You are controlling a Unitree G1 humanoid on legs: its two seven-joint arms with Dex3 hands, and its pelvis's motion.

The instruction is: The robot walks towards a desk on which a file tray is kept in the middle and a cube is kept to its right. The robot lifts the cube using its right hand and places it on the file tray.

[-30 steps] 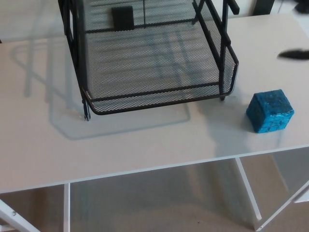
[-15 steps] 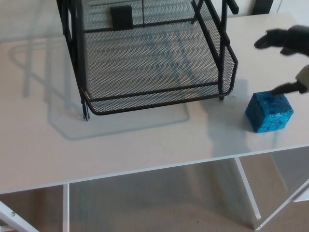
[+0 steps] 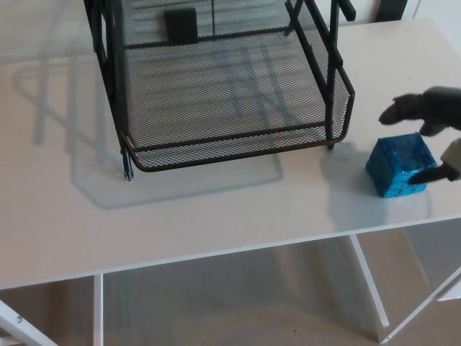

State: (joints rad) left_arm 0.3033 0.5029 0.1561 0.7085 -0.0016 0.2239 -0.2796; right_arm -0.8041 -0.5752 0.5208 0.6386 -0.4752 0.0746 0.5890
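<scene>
A blue cube (image 3: 397, 165) rests on the white desk (image 3: 216, 209) near its right front edge. My right hand (image 3: 431, 133) comes in from the right, open, with two fingers (image 3: 403, 108) above the cube's far side and the thumb (image 3: 431, 173) low at its near right side. The fingers straddle the cube without closing on it. A black wire-mesh file tray (image 3: 238, 137) stands in the middle of the desk, left of the cube. My left hand does not show.
The tray has upright black posts (image 3: 335, 68) at its right side, between its lower shelf and the cube. A small black tag (image 3: 181, 26) hangs at the tray's back. The desk's front edge runs just below the cube; floor shows beneath.
My right hand has dropped from above and behind the cube to straddle it, thumb now at its near side. The cube and tray have not moved.
</scene>
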